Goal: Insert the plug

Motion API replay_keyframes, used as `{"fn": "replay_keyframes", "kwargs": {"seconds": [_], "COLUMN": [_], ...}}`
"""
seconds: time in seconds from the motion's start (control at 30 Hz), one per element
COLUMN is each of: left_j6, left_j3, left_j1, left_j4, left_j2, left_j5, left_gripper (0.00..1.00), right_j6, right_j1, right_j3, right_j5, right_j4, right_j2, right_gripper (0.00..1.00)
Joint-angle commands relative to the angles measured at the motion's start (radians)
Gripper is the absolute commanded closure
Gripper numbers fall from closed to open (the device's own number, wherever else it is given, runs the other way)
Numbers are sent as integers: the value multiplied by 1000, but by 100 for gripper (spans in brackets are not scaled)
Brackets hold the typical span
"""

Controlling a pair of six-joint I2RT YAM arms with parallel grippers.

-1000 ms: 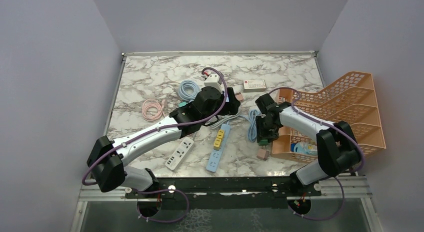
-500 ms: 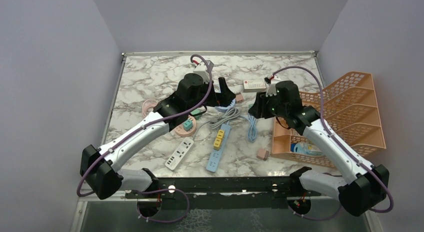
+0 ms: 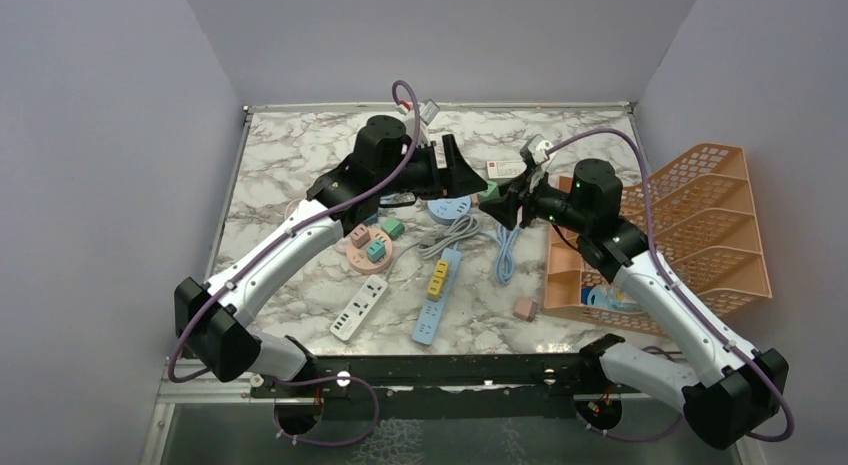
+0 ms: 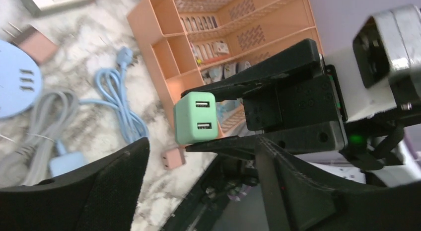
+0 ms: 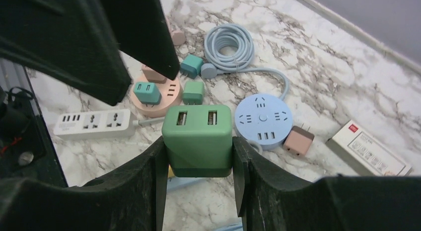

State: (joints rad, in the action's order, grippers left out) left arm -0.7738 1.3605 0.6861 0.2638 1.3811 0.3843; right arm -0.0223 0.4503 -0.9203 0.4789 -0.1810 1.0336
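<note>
Pinching green plug [image 5: 198, 136] | two USB ports visible | right end effector [image 5: 198, 161]

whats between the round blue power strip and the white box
A pink plug, close beside the strip and short of the box. The right wrist view shows it best.
</note>
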Motion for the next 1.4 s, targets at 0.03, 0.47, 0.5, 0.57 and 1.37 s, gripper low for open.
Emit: {"fn": "replay_keyframes", "kwargs": {"seconds": [0.03,0.47,0.5,0.57,1.37], "left_j6": [-106,-72,-63,-46,-15], "left_j3": [22,15,15,15,12], "left_j1": [-8,12,14,19,33], "left_j4": [42,44,47,60,98], "left_j2": [52,132,140,155,245], "left_j5": [156,210,213,222,353], "left_gripper": [26,35,37,44,75], "right_j6": [181,228,226,221,212], "right_j1": [3,5,5,6,36], "right_j3": [59,68,67,67,34], "right_j5": [117,241,238,231,130], "right_j4": [119,16,10,3,-43], "right_j2": [-55,-43,-38,-32,80], "right_gripper": [76,75,74,73,68]}}
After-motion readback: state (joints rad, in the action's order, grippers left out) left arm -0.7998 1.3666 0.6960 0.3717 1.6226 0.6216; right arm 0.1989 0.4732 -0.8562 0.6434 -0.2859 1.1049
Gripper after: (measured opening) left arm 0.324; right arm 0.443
